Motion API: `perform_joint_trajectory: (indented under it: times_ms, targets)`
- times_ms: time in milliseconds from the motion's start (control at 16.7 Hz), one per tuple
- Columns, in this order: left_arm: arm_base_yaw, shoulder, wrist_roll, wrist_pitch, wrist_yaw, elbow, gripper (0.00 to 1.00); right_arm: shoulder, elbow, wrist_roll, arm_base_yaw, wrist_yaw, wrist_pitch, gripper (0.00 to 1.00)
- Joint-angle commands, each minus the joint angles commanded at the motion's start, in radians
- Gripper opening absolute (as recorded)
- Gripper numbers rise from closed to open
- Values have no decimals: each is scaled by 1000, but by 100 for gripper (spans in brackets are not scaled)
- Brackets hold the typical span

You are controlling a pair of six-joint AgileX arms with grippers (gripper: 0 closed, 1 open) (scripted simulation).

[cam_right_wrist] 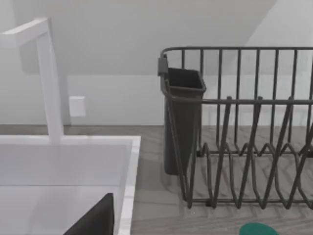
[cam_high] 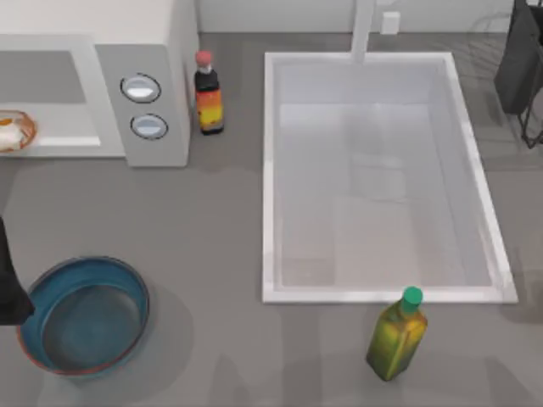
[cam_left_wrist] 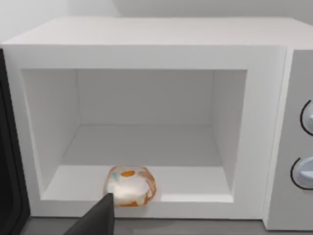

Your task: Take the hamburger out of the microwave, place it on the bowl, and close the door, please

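The white microwave (cam_high: 144, 51) stands at the back left with its door (cam_left_wrist: 9, 147) swung open. The hamburger (cam_left_wrist: 129, 186), a pale lump with an orange spot, lies at the front edge of the cavity floor; from above the hamburger (cam_high: 13, 129) sits at the far left edge. The blue-teal bowl (cam_high: 85, 315) rests on the counter at the front left, with nothing in it. My left arm (cam_high: 7, 288) hovers beside the bowl's left rim. A dark part of my left gripper (cam_left_wrist: 95, 221) shows just in front of the hamburger, apart from it. My right arm (cam_high: 519, 59) is parked at the front right.
A white sink (cam_high: 270, 170) with a faucet (cam_right_wrist: 49, 78) takes up the middle and right. A dark sauce bottle (cam_high: 208, 93) stands beside the microwave. A green-capped bottle (cam_high: 397, 335) stands in front of the sink. A wire dish rack (cam_right_wrist: 234, 127) is at the back right.
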Motion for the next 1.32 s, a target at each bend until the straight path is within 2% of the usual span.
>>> perform_joint_trajectory:
  times_ms: [420,660,960,1320]
  targets:
    - [0,0,0,0,0,0,100,0,0,0,0,0,0,100]
    - [9,102,4,64,11,45,100,0,0,0,0,0,0,100]
    - [40,464,18,266,46,183,100,0,0,0,0,0,0,100]
    - [87,1130,41,595,103,412,100,0,0,0,0,0,0,100]
